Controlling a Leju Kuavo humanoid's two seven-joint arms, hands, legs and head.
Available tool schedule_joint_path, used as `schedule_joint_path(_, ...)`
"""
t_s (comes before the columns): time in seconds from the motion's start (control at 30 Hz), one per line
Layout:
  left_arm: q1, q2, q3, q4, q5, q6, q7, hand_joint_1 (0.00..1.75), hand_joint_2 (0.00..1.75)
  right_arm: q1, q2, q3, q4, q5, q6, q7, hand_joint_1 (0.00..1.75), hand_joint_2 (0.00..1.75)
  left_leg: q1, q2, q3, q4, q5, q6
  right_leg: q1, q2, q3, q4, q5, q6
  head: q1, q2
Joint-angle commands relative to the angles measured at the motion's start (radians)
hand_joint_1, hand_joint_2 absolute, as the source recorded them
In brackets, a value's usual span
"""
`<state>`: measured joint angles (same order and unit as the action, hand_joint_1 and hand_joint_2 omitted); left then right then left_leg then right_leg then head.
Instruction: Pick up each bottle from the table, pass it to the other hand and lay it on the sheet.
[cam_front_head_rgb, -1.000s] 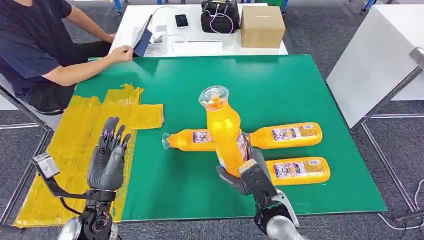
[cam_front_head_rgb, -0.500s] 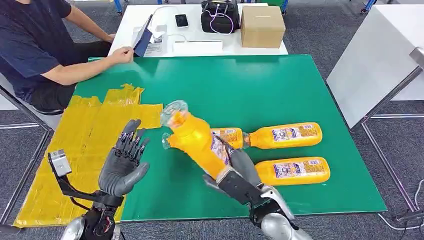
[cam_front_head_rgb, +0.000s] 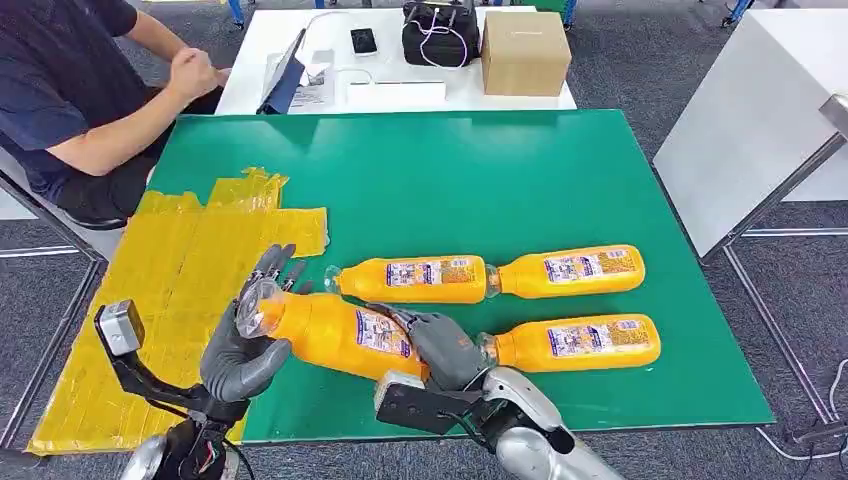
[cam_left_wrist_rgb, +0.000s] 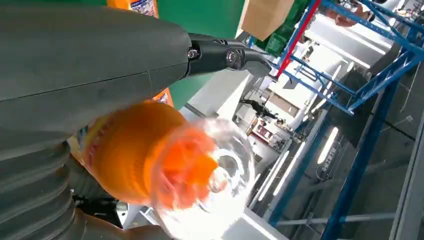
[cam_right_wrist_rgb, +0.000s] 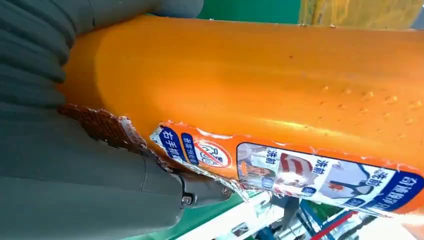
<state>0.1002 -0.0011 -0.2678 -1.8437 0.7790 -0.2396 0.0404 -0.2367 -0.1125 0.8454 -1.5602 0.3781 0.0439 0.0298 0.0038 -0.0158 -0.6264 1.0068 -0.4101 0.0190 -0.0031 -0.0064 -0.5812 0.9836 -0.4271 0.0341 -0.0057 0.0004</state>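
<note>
The held orange bottle (cam_front_head_rgb: 335, 332) lay nearly level at the lower centre of the frame, its base end gripped by the right hand (cam_front_head_rgb: 440, 345), its clear cap end against the spread-fingered left hand (cam_front_head_rgb: 245, 345), which had not closed on it. Three more smooth orange bottles (cam_front_head_rgb: 415, 279) (cam_front_head_rgb: 572, 271) (cam_front_head_rgb: 580, 342) lay on the green table (cam_front_head_rgb: 520, 170); the crinkled yellow sheet (cam_front_head_rgb: 170, 270) spread at left.

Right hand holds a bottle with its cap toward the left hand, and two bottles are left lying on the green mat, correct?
Not two: the head view shows three bottles lying on the green mat. The right hand does hold a bottle, cap toward the left hand.
</note>
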Motion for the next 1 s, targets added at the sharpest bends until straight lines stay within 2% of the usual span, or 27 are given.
schedule_joint_path(0.03, -0.033, 0.029, -0.035, 0.046, 0.005, -0.014, 0.004, 0.0, 1.75, -0.063, -0.005, 0.054, 0.096, 0.0, 0.009, 0.0, 1.75, 1.75, 0.001, 0.003, 0.006, -0.001, -0.002, -0.001, 0.001, 0.002, 0.006, -0.002, -0.001, -0.001, 0.0, 0.0)
schedule_joint_path(0.33, -0.043, 0.032, -0.047, 0.051, 0.009, -0.036, 0.006, 0.0, 1.75, -0.072, -0.001, 0.059, 0.103, 0.005, 0.016, 0.001, 1.75, 1.75, 0.0, 0.001, 0.003, -0.001, -0.001, -0.001, 0.0, 0.0, 0.003, -0.001, -0.001, 0.0, 0.0, 0.0)
schedule_joint_path(0.37, -0.046, 0.028, -0.043, 0.054, 0.006, -0.039, -0.002, 1.64, 1.75, -0.075, 0.002, 0.06, 0.104, 0.005, 0.018, 0.002, 1.75, 1.75, 0.0, 0.002, 0.005, -0.001, -0.001, -0.001, 0.001, 0.001, 0.005, -0.001, -0.001, 0.0, 0.0, 0.0)
schedule_joint_path(0.4, -0.047, 0.027, -0.042, 0.057, -0.005, -0.045, -0.011, 1.75, 1.75, -0.077, 0.003, 0.059, 0.103, 0.005, 0.022, 0.004, 1.75, 1.75, 0.0, 0.002, 0.003, -0.001, -0.001, -0.001, 0.0, 0.001, 0.003, -0.001, -0.001, 0.0, 0.0, 0.0)
schedule_joint_path(0.43, -0.047, 0.026, -0.041, 0.057, -0.006, -0.047, -0.012, 1.75, 1.75, -0.077, 0.004, 0.058, 0.1, 0.005, 0.023, 0.005, 1.75, 1.75, 0.001, 0.003, 0.008, 0.0, -0.003, -0.001, 0.001, 0.002, 0.008, -0.002, -0.002, -0.001, 0.0, 0.0)
schedule_joint_path(0.57, -0.049, 0.023, -0.039, 0.06, -0.016, -0.053, -0.018, 1.75, 1.75, -0.078, 0.007, 0.056, 0.096, 0.006, 0.025, 0.01, 1.75, 1.75, 0.0, 0.001, 0.003, -0.001, -0.001, -0.001, 0.0, 0.001, 0.003, -0.001, 0.0, 0.0, 0.0, 0.0)
schedule_joint_path(1.0, -0.062, 0.004, -0.034, 0.059, -0.022, -0.06, -0.019, 1.75, 1.75, -0.075, 0.01, 0.049, 0.086, 0.012, 0.019, 0.019, 1.75, 1.75, 0.001, 0.001, 0.005, 0.0, -0.001, -0.001, 0.001, 0.001, 0.005, -0.001, -0.001, 0.0, 0.0, 0.0)
